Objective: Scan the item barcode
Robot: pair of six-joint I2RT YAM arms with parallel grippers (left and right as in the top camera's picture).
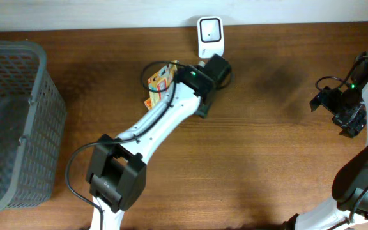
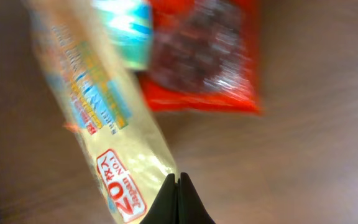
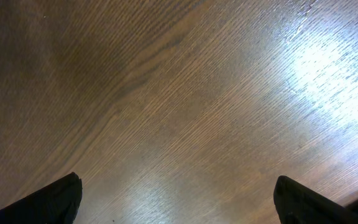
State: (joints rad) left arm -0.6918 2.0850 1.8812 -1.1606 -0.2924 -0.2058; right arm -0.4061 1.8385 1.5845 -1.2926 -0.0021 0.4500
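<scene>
Pressing its fingertips together, the left gripper [image 2: 179, 198] meets the near corner of a yellow packet [image 2: 98, 118]; whether it pinches the film I cannot tell. Just beyond lies a red packet [image 2: 204, 56], and farther off stands the scanner [image 1: 209, 35]. The right gripper [image 3: 179, 202] gapes wide over the table [image 3: 185, 93].
</scene>
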